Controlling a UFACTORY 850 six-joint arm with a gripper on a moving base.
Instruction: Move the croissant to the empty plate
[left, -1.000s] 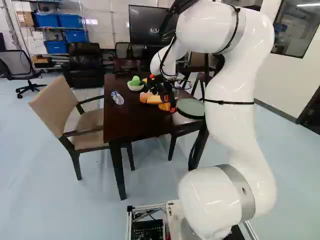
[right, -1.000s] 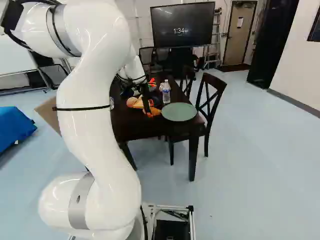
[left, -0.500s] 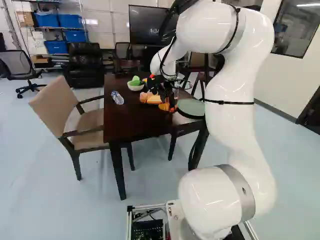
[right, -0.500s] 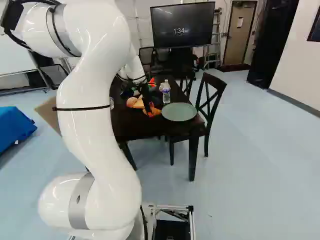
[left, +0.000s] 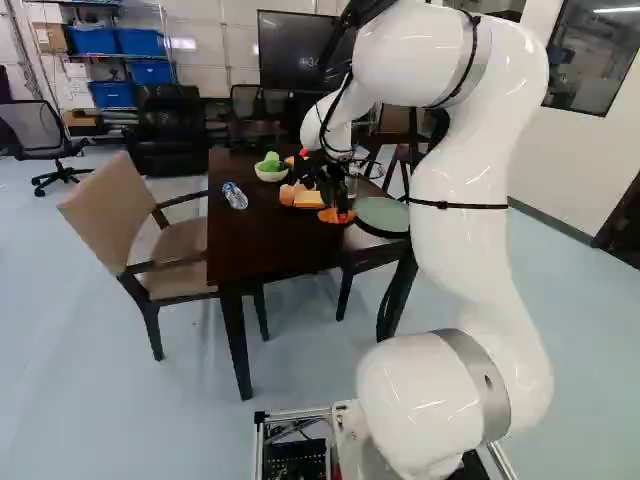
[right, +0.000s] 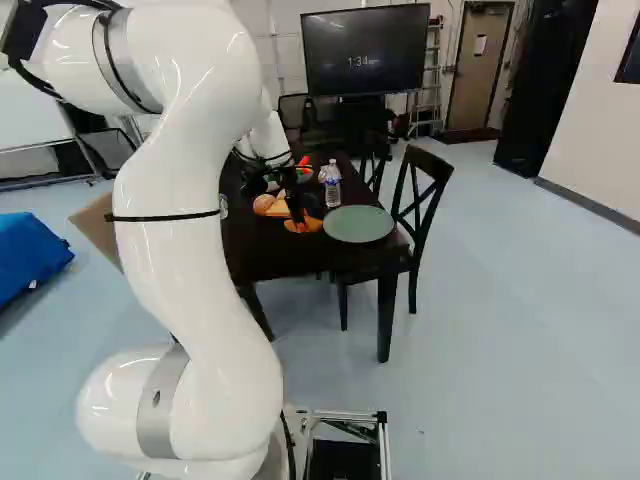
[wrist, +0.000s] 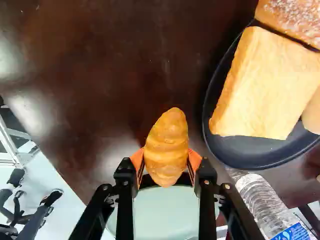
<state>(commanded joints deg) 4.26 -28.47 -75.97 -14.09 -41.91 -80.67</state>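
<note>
Lift straight, then a short carry to the green plate

The croissant sits between the orange pads, pressed from both sides, so the gripper has it pinched across its middle; one tapered end points out ahead. It is low over the dark table, just left of the middle of the right base view; whether it touches the wood, I cannot tell. The empty green plate lies close by, right of the middle in that view.

The step looks like the lift. Best to hold the squeeze firm but not crushing, rise straight up until the croissant clears the plate's rim, then travel toward the right of the right base view. The water bottle stands near the plate's upper left there, so keep the wrist clear. Lower over the plate's centre and open only once the croissant rests.
</note>
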